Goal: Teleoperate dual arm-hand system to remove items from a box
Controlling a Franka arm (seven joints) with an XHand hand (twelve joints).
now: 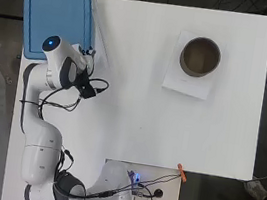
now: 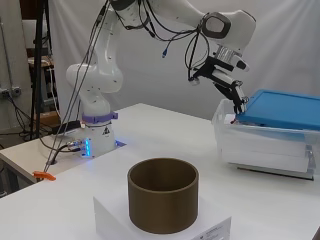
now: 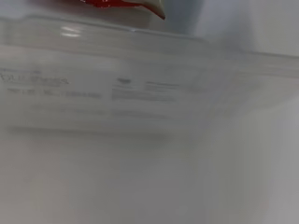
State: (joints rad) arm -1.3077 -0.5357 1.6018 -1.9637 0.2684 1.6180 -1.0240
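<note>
The clear plastic box (image 2: 265, 145) sits at the table's (image 1: 169, 130) corner beside the arm, its blue lid (image 2: 282, 110) lying askew on top. A red item (image 3: 126, 4) shows just over the box's rim in the wrist view. The hand (image 2: 231, 89) reaches down at the lid's near edge, fingertips (image 2: 241, 106) at the gap between lid and box — whether they grasp anything I cannot tell. Well apart stands a brown cylindrical container (image 2: 163, 201) on a white box (image 1: 188, 85).

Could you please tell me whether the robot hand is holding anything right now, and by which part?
It cannot be told: the robot hand reaches to the clear plastic box's rim beside the blue lid.
</note>
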